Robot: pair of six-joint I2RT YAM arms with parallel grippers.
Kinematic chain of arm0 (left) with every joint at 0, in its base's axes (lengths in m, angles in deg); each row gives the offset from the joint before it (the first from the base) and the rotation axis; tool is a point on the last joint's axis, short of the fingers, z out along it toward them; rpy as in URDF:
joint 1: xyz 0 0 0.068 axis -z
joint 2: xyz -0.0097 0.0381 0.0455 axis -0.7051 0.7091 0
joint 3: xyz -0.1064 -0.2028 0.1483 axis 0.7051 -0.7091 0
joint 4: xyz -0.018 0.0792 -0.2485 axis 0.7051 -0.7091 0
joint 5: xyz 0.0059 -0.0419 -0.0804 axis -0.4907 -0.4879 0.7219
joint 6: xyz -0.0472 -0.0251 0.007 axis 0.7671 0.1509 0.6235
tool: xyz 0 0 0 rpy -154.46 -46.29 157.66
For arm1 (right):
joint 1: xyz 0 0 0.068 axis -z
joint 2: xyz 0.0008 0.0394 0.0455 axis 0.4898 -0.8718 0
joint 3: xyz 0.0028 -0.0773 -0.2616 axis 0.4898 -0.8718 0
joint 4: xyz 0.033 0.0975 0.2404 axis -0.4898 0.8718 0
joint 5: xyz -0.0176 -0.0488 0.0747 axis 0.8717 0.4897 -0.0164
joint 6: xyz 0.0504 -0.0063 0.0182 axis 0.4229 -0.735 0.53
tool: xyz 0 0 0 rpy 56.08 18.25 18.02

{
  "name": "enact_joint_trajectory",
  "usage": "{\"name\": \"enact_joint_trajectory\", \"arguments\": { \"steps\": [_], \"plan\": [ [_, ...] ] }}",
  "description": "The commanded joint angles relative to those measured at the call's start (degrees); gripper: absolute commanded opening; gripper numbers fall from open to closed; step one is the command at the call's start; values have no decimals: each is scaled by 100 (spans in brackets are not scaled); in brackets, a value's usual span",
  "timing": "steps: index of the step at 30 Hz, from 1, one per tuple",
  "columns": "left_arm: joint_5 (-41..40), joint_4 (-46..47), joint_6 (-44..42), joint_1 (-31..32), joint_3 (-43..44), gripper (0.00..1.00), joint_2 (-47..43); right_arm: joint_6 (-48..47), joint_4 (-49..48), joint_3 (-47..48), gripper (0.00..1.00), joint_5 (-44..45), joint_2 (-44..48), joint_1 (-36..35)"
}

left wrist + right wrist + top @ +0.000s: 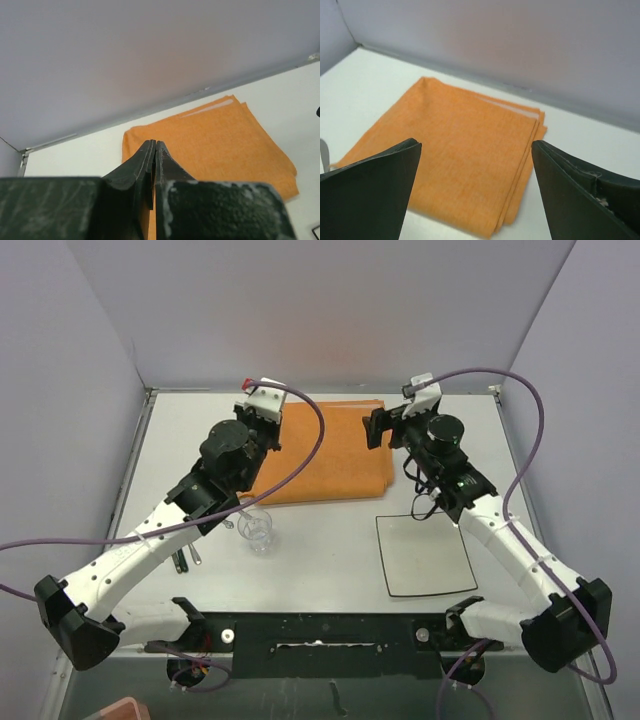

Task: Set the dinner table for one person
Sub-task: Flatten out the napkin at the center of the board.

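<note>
The dinner table [320,550] is a wide white top with thin metal edging. A folded orange cloth mat [325,450] lies at its far middle. My left gripper [262,425] hovers over the mat's left edge. In the left wrist view its jaws [153,145] are pressed together with nothing between the tips, and the mat [215,135] lies beyond them. My right gripper [378,427] stands at the mat's right edge. Its jaws [475,144] are wide open above the mat [460,165], holding nothing.
A clear drinking glass [256,530] stands just in front of the mat, beside my left forearm. A small square white plate [425,553] lies at the near right. Cutlery [185,558] shows partly under the left arm. Grey walls enclose three sides.
</note>
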State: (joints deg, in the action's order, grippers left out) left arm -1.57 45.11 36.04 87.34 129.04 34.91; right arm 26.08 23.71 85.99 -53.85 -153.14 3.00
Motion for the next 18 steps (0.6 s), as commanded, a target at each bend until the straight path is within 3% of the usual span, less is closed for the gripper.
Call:
{"name": "enact_joint_trajectory", "arguments": {
  "steps": [1,5,7,11,18],
  "plan": [
    [-438,-1285,396,302,43,0,203,335,1457,-338,97,-16,168,26],
    [-355,-2162,901,305,406,3,493,582,2129,-107,90,92,21,22],
    [-331,-2285,1116,302,408,26,562,760,2421,75,89,250,-159,25],
    [-252,-2290,1336,209,371,48,750,1065,2880,560,91,499,-680,28],
    [136,-2864,2156,-407,701,52,1338,1393,3322,1088,94,832,-1428,53]
  ]
}}
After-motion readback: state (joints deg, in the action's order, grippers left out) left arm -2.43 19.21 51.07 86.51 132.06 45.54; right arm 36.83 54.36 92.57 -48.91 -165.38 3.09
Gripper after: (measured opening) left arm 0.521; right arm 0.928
